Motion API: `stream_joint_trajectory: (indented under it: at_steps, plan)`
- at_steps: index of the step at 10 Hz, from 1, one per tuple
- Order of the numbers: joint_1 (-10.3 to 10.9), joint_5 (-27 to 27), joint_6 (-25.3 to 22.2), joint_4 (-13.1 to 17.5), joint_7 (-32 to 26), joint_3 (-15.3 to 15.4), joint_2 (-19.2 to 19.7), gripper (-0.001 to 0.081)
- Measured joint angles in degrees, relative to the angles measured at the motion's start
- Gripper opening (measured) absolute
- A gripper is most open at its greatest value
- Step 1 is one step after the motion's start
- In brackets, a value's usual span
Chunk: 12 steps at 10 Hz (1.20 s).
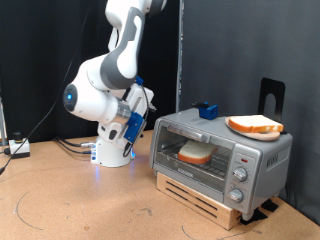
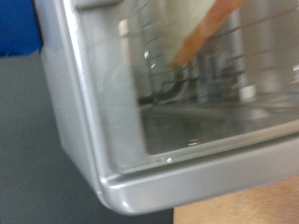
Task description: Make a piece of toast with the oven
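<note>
Claw: the gripper [image 1: 143,112] hangs at the end of the white arm [image 1: 105,85], just beside the oven's end at the exterior view's left, about level with the upper half of the door; its fingers are too small and too hidden here to tell how far apart they stand, and nothing can be seen held between them
Oven: the silver oven [image 1: 222,152] sits on a low wooden stand [image 1: 205,196] on the table [image 1: 80,205], right next to the claw, on its side toward the exterior view's right; the glass door looks closed
Toast inside: one piece of toast [image 1: 195,153] lies on the rack behind the glass, close to the claw, slightly lower than it
Second slice: another bread slice [image 1: 255,125] rests on a plate on the oven's roof, farther from the claw, toward the exterior view's right
Blue block: a small blue block [image 1: 207,109] stands on the oven's roof, between the claw and the second slice
Knobs: two knobs [image 1: 240,176] run down the oven's front at the end away from the claw
Wrist view: the oven's metal corner [image 2: 103,131] and glass fill the picture very near, with the rack wires and an orange crust edge [image 2: 201,33] behind the pane; no fingers show
</note>
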Motion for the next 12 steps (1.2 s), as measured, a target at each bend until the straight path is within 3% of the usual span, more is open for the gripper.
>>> stream_joint_trajectory:
  at_steps: [2,3,4,6,10,12]
  plan:
    - [-0.95,-0.74,0.39,0.86,0.07,0.05,1.22,0.0807]
    - [-0.98,-1.44,-2.90,1.62,-1.99,-0.23,1.75,0.0807]
    - [-1.17,-3.34,-7.05,3.89,-5.22,-0.99,3.33,0.0807]
    - [-2.45,-4.61,-9.70,8.39,-8.82,-2.70,7.56,0.0807]
    - [-4.89,-4.95,-7.12,15.00,-9.33,-4.77,12.83,0.0807]
    - [-5.60,-3.91,-4.86,17.30,-6.63,-5.45,15.81,0.0807]
